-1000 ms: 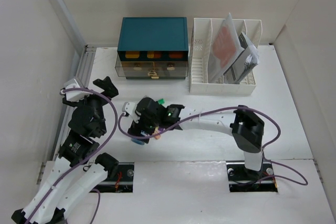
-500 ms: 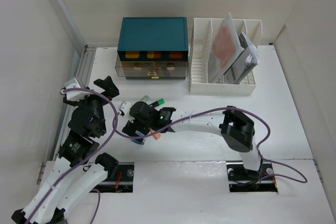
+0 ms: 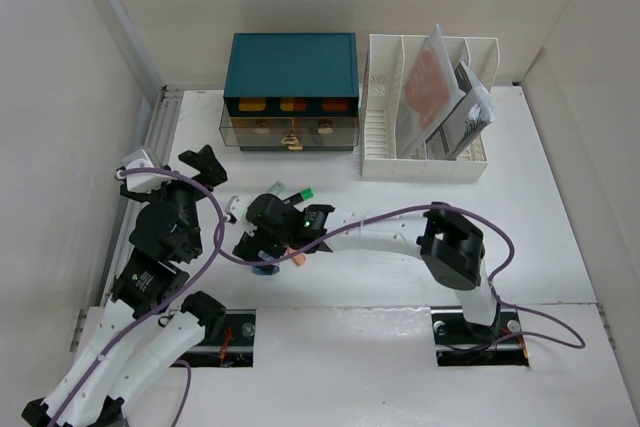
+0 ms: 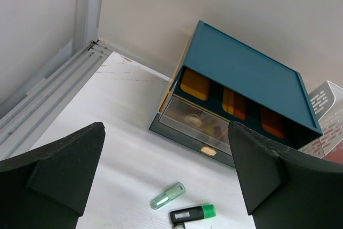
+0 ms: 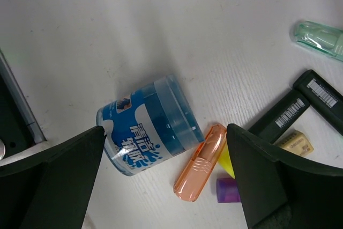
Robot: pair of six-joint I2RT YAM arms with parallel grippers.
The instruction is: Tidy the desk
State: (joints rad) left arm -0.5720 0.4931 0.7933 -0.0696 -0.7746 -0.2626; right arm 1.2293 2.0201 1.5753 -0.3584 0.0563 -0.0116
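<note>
Right wrist: jaws spread wide over blue tub [image 5: 147, 124].

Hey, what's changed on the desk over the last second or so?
The right arm swung a little leftward, carrying the right gripper, jaws open, over the blue tub lying on its side; nothing has been grasped. The left gripper, also open, the teal drawer unit and the white file rack stayed put.

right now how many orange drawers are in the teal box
3, in the box's upper row: left drawer, middle drawer, right drawer. None seem hidden.
</note>
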